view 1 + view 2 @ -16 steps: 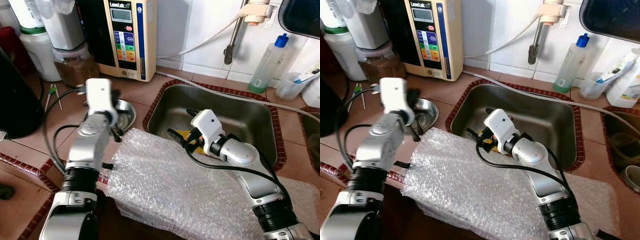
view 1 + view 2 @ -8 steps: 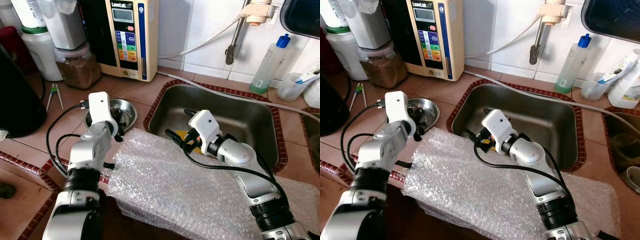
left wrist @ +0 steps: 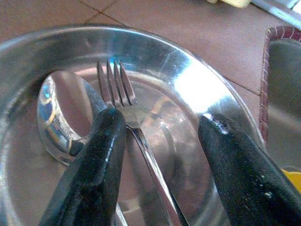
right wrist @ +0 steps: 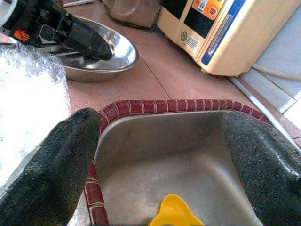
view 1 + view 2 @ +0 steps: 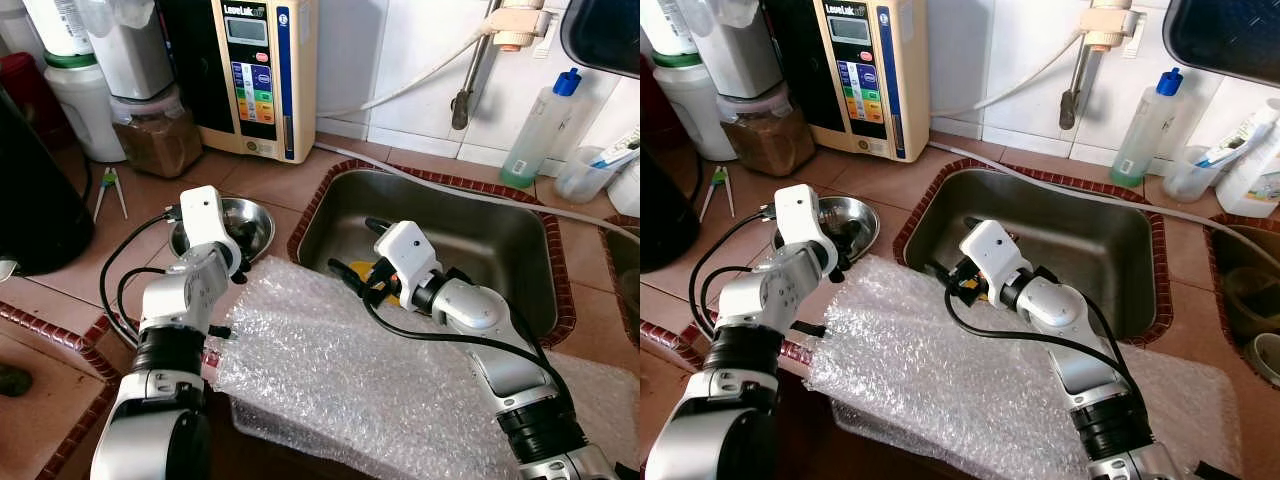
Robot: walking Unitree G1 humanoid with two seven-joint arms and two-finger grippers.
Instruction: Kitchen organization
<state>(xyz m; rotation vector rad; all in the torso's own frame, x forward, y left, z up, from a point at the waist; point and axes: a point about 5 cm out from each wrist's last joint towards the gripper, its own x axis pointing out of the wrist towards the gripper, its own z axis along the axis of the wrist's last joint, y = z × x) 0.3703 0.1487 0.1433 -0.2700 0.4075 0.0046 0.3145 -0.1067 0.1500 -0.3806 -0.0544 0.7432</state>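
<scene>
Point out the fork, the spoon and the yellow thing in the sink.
fork [image 3: 123, 96], left wrist view, on its tines.
spoon [image 3: 63, 113], left wrist view, on its bowl.
yellow thing [image 4: 173, 213], right wrist view, on its top.

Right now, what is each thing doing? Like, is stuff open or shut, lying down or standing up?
Left gripper: open, fingers either side of the fork.
Right gripper: open, over the sink, holding nothing.
Fork: lying in the bowl.
Spoon: lying in the bowl beside the fork.
Steel bowl: upright on the counter.
Sink: dry-looking, a yellow thing inside.
Green bottle: standing, blue cap on.
Bubble wrap: spread over the counter edge.
</scene>
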